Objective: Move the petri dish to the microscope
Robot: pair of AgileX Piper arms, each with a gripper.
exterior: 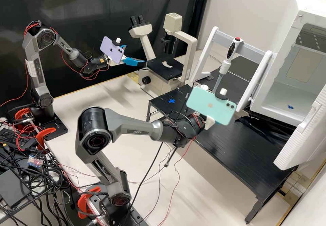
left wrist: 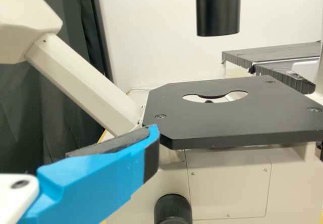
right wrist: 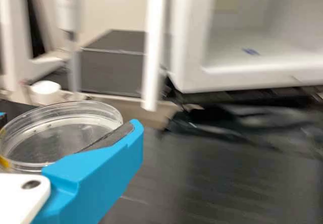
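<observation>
Right hand [right wrist: 68, 124] grips the petri dish [right wrist: 55, 137].
Best carried level and unhurried to the microscope [exterior: 159, 68], clear of the wide left hand [exterior: 134, 54].

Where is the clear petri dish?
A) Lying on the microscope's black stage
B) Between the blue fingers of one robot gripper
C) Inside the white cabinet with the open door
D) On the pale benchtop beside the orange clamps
B: the right wrist view shows the petri dish held between the blue fingers of the right gripper.
</observation>
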